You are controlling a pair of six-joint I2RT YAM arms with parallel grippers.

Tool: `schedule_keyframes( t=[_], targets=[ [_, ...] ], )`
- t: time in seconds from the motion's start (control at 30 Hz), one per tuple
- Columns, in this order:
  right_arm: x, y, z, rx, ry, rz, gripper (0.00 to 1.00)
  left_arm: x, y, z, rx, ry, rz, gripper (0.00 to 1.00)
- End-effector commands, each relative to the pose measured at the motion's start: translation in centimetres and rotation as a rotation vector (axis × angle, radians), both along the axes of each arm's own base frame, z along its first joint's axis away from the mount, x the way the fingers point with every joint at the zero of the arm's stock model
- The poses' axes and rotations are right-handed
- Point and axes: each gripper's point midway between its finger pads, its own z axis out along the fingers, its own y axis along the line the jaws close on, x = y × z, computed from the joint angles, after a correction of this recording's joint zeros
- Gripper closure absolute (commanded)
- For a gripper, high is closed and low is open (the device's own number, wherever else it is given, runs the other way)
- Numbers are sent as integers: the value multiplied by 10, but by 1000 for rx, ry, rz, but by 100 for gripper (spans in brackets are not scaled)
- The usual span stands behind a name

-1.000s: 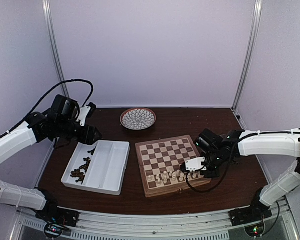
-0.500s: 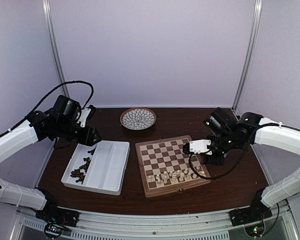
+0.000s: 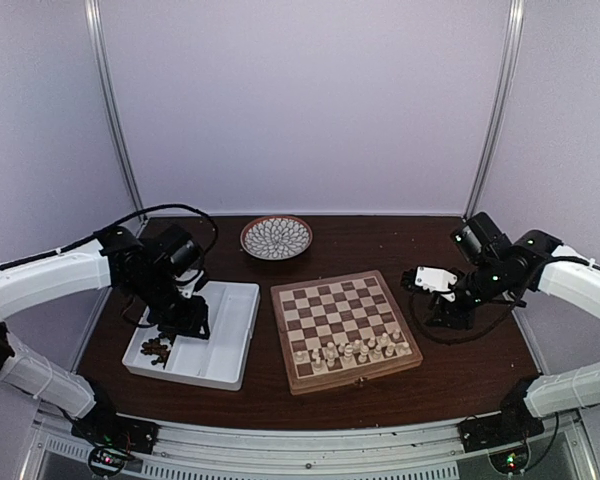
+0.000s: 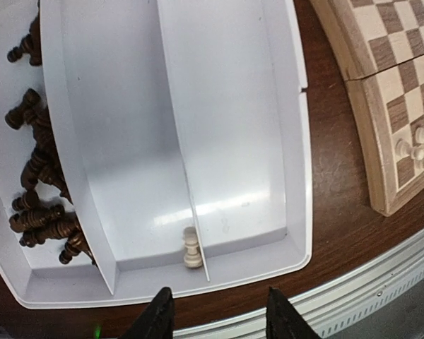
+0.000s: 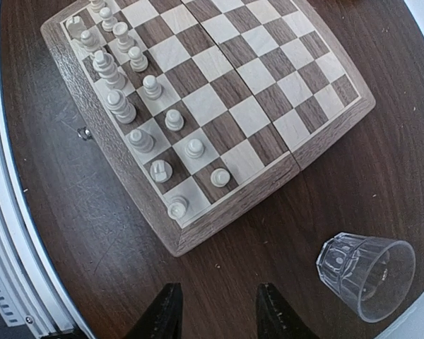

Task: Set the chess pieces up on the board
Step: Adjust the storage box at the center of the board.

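A: Where do we stand? Our left end effector (image 4: 215, 314) hangs over the tray (image 4: 240, 127), fingers parted and nothing between them.

B: The one cream piece (image 4: 191, 248) in there lies on its side, tight against the tray's inner wall. That is our worry. We judge one finger has little room on the wall side, so we may clamp the wall or flick the piece away.

A: The dark pieces (image 4: 39, 183) lie heaped in the tray's left compartment. If we reach there, we could lift two at once or drop one.

B: The board (image 5: 254, 78) sits on the counter (image 5: 92, 233) just beside the tray, with white pieces (image 5: 138, 99) crowding its near rows. If we set one more among them, we could topple a neighbour.

A: Our right end effector (image 5: 213, 311) is also partly open and empty, off the board's right edge.

B: It has a glass (image 5: 367, 272) near it. We think a careless swing would knock that over.
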Motion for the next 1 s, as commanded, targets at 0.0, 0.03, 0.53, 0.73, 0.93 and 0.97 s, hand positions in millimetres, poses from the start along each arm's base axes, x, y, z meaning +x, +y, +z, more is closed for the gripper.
schedule_keyframes(
  t=[0.0,0.03,0.53,0.73,0.93,0.97],
  targets=[
    [0,7,0,103,18,-27,61,-22,14,-32,125,131,68,56],
    [0,7,-1,104,19,-25,61,-24,14,-38,139,148,65,57],
    [-2,7,-5,109,28,-19,59,-33,35,-95,337,260,86,63],
    [-4,5,-8,109,31,-18,58,-47,37,-113,366,354,70,61],
    [-2,6,-10,105,40,-18,57,-40,32,-127,383,364,52,84],
    [-2,6,-11,105,41,-18,57,-35,31,-125,381,353,52,85]
  ],
)
